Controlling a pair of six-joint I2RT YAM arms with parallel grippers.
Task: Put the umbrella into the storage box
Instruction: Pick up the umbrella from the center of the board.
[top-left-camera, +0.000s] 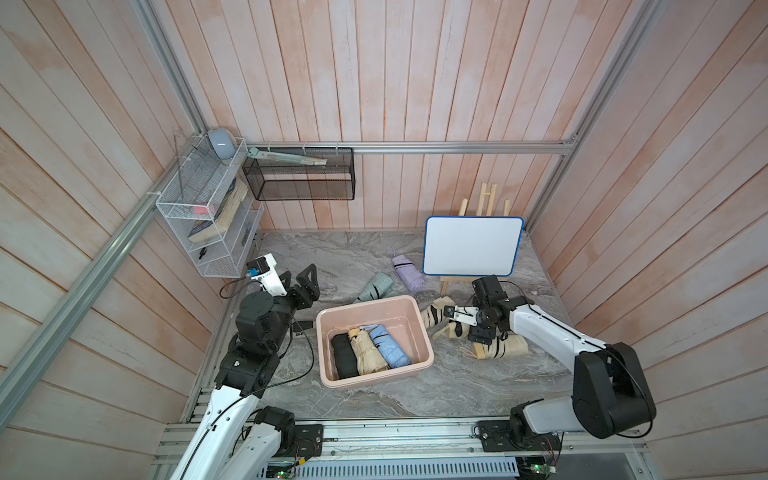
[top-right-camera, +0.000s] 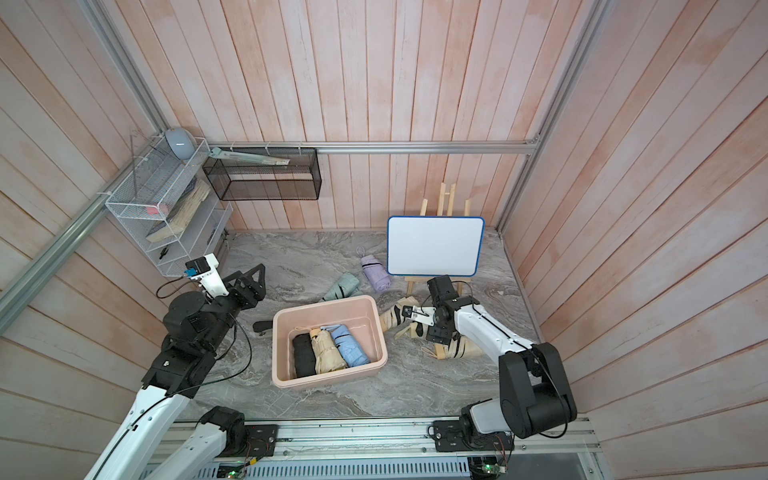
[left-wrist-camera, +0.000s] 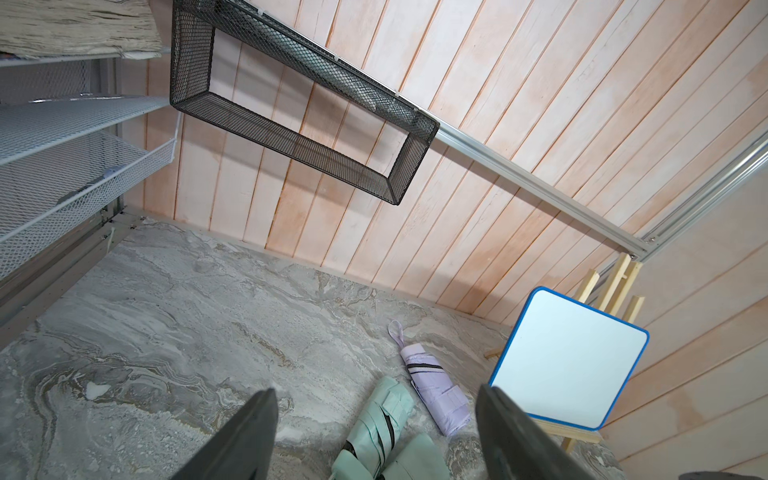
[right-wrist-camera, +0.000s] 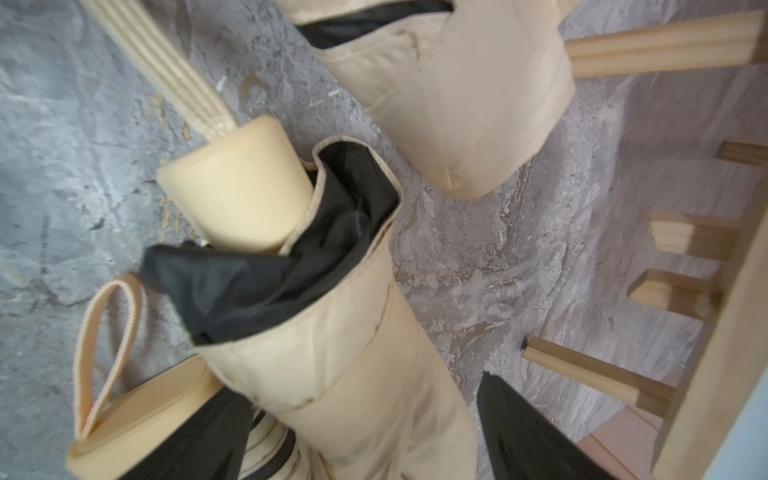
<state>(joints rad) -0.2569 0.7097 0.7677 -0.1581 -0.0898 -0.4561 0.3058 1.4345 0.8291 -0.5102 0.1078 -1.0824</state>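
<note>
The pale pink storage box (top-left-camera: 419, 328) (top-right-camera: 374, 324) stands mid-table with a black, a beige and a blue folded umbrella (top-left-camera: 388, 347) lying side by side inside. Behind it lie a mint umbrella (top-left-camera: 376, 286) (left-wrist-camera: 378, 419) and a lilac umbrella (top-left-camera: 407, 272) (left-wrist-camera: 434, 395). Right of the box is a heap of beige umbrellas (top-left-camera: 432, 316). My right gripper (top-left-camera: 478, 328) (right-wrist-camera: 365, 436) is down on that heap, open, its jaws either side of one beige umbrella (right-wrist-camera: 353, 353) with a thin gap at one finger (right-wrist-camera: 519, 424). My left gripper (top-left-camera: 298, 276) (left-wrist-camera: 376, 390) hovers open and empty, left of the box.
A whiteboard on a wooden easel (top-left-camera: 471, 245) stands just behind the right gripper; its legs (right-wrist-camera: 602, 374) are close to the jaws. A black mesh basket (top-left-camera: 299, 176) hangs on the back wall. A white wire rack (top-left-camera: 208, 212) is mounted near the left arm.
</note>
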